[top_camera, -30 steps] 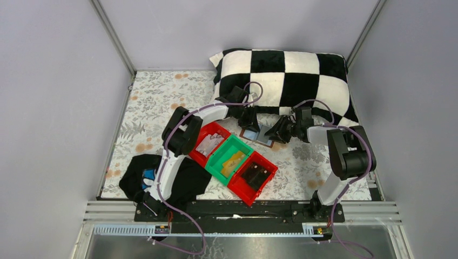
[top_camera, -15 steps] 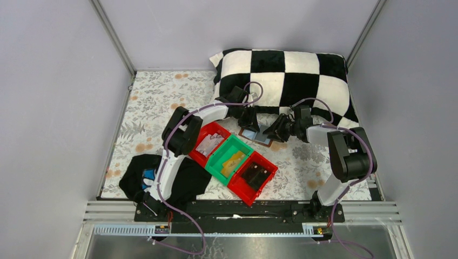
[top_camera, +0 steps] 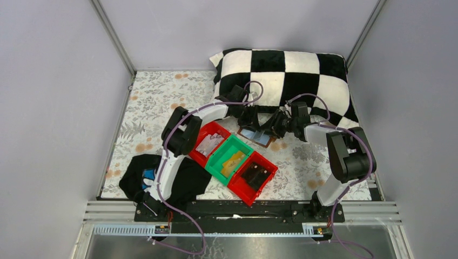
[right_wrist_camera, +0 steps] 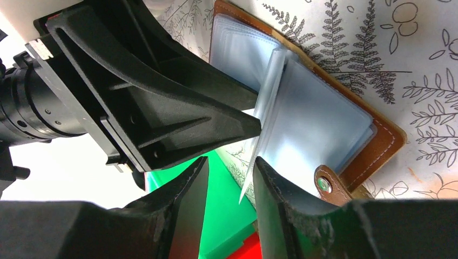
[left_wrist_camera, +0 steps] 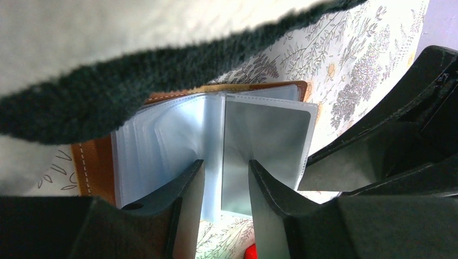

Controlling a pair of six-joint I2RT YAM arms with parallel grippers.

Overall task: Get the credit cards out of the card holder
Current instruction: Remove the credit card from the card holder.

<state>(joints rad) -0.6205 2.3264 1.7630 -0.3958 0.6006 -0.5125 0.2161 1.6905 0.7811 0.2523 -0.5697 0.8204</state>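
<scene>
One card holder (right_wrist_camera: 324, 121) lies open on the floral tablecloth (top_camera: 156, 102), just in front of the single chequered pillow (top_camera: 291, 70); its clear sleeves fan upward; one grey credit card (left_wrist_camera: 267, 143) shows inside a sleeve, and any others cannot be counted; the left gripper (left_wrist_camera: 225, 164) and right gripper (right_wrist_camera: 231, 162) each straddle a sleeve edge, jaws apart, pinching nothing; nearby, three bins stand in a row; the far red bin (top_camera: 219, 128) holds a pale item (top_camera: 207, 144); the green bin (top_camera: 244, 143) holds a yellow-tan piece (top_camera: 233, 160); the near red bin (top_camera: 268, 162) holds a black boxy object (top_camera: 254, 174); one black cloth (top_camera: 186, 181) lies by the left arm's base.
</scene>
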